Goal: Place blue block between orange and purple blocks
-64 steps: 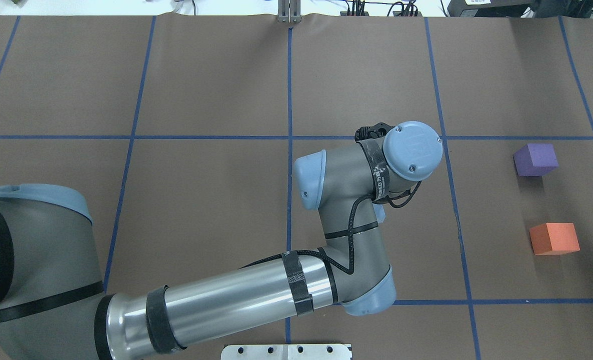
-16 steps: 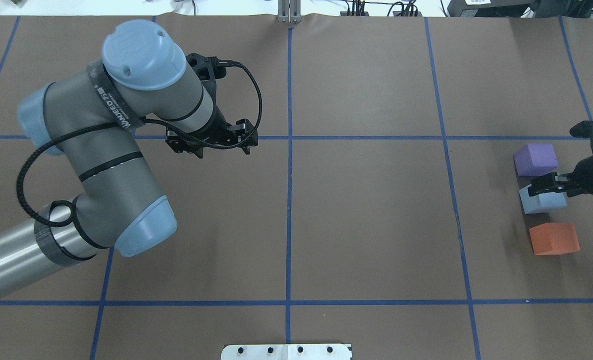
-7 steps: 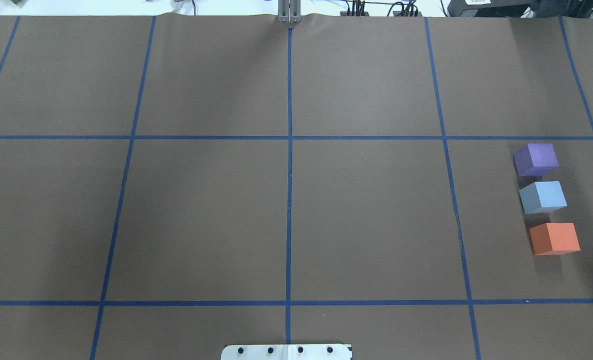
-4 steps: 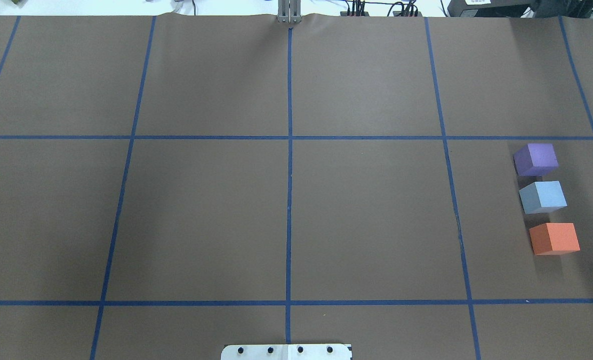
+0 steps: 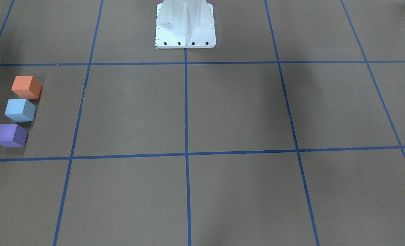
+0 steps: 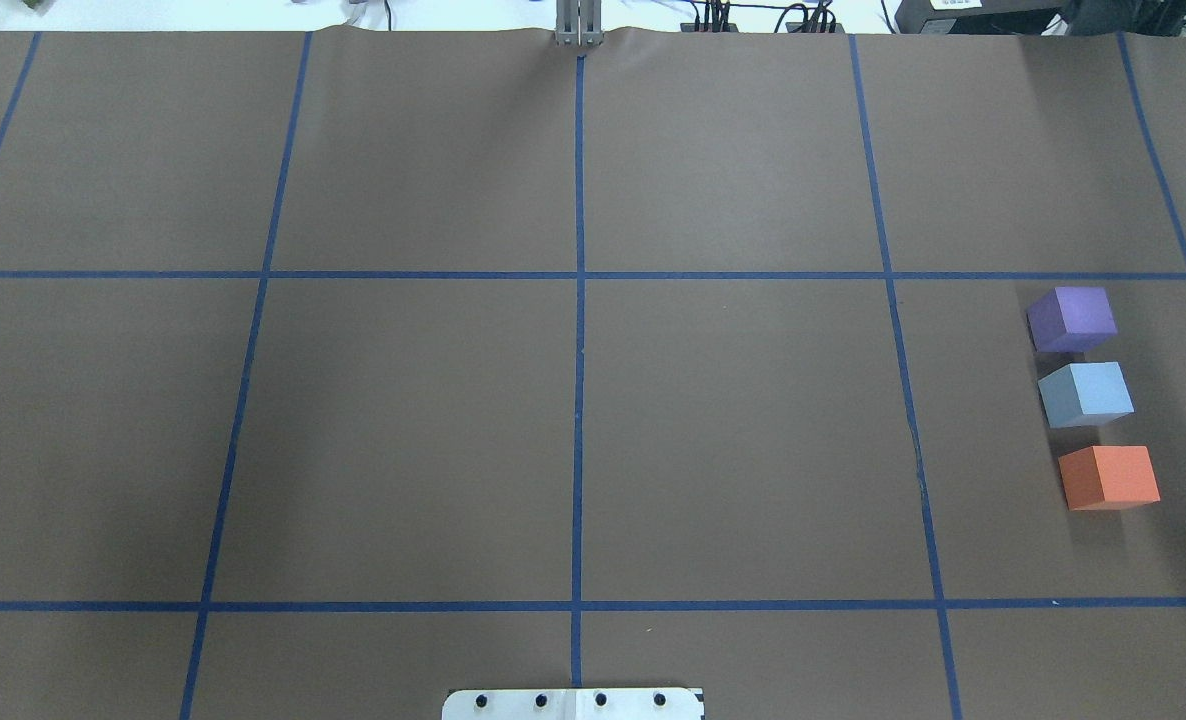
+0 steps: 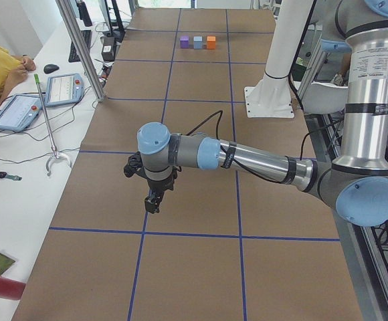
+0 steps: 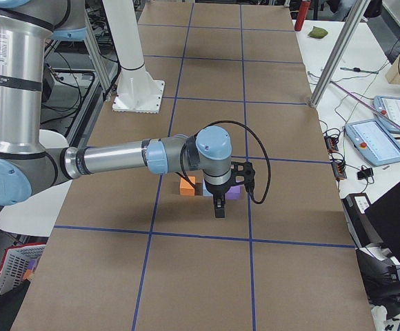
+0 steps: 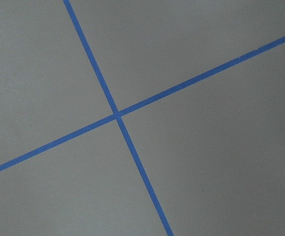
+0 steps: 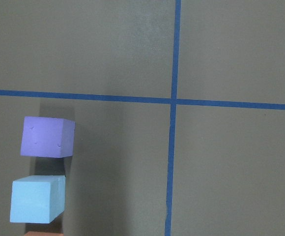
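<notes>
Right hand [image 8: 218,207] hangs over the surface [image 8: 207,276]; open or closed, I cannot tell. Far right of the overhead view, blue block [image 6: 1086,393] sits between purple block [image 6: 1073,318] and orange block [image 6: 1110,477]. Placement looks done, and the next move is only a retreat.

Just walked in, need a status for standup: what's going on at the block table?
Nothing is being handled. The blue block sits on the table between the purple block and the orange block, in a row on the robot's right side, so the placement looks done. The right claw hangs by that row; the left claw hangs over bare table on the left. Open or shut: cannot tell.
</notes>
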You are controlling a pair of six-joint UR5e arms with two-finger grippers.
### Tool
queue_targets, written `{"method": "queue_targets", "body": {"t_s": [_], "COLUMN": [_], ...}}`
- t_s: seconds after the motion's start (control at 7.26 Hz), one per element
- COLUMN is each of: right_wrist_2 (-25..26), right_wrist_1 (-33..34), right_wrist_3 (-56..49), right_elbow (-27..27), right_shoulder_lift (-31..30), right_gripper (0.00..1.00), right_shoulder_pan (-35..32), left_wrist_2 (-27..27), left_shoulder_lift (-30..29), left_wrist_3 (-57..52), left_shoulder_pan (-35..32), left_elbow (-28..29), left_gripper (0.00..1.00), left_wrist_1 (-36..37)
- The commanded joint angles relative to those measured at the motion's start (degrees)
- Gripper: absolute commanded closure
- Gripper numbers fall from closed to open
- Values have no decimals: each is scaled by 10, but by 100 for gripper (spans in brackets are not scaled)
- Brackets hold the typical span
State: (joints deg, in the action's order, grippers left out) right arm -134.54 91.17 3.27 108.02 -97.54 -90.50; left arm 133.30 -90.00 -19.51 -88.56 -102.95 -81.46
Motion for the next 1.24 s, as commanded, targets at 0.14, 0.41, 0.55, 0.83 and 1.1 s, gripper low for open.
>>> {"method": "queue_targets", "body": {"t_s": [0.14, 0.41, 0.55, 0.83, 1.1], "right_wrist_2": [0, 1, 2, 8, 4], "right_wrist_1": [4, 4, 3, 0, -8], "right_wrist_3": [2, 2, 2, 3, 2], "right_elbow": [-7, -17, -17, -16, -16], "right_shoulder_lift": [17, 28, 28, 20, 21], "right_gripper": [0, 0, 0, 0, 0], "right_shoulder_pan": [16, 20, 20, 20, 20], "left_wrist_2": [6, 6, 6, 6, 6], "left_shoulder_lift": [36, 88, 90, 91, 91], "left_wrist_3": [2, 86, 84, 83, 88], "left_shoulder_pan": [-9, -7, -6, -6, -7], "left_elbow": [-13, -103, -101, -101, -131], "left_gripper": [0, 0, 0, 0, 0], "left_wrist_1": [3, 0, -2, -3, -3]}}
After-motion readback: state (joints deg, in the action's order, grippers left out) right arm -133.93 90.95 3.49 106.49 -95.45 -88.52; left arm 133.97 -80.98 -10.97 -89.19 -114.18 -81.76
